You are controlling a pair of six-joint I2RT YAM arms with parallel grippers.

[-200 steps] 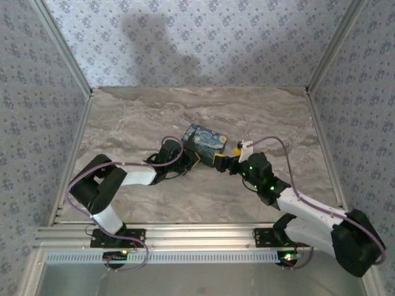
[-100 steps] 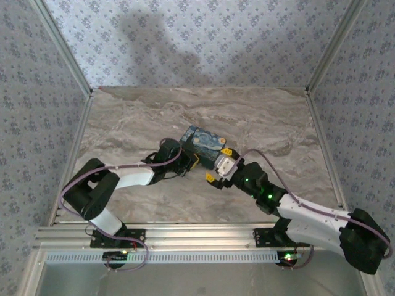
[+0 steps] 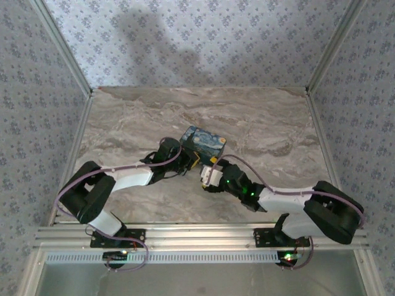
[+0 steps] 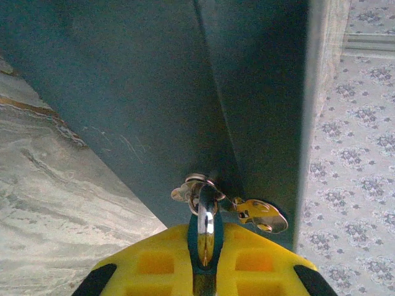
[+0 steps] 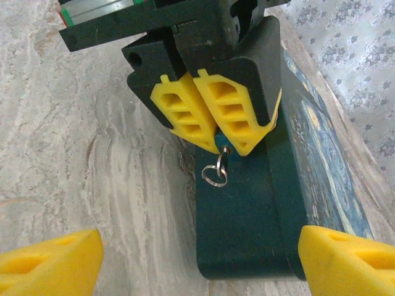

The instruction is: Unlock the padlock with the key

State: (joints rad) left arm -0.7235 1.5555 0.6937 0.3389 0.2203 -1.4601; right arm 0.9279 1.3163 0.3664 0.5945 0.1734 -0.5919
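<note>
Marble tabletop [image 3: 136, 117] roomy — left gripper [image 5: 219, 147] at box [image 3: 204, 140] edge.

Swirl-painted box [image 3: 204, 141] (dark-sided) rests on marble table [image 3: 136, 117]; floral wallpaper [image 3: 197, 43] behind.

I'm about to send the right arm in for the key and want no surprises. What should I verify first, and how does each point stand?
1. Left pincer shut on the shiny metal piece: ok.
2. That piece is the padlock: cannot tell.
3. Right pincer open, fingers wide apart: ok.
4. Key exposed, hanging on its ring beside the left fingertips: ok.
5. Gap between ring and painted box: cannot tell; the ring hangs in front of its dark side.
</note>
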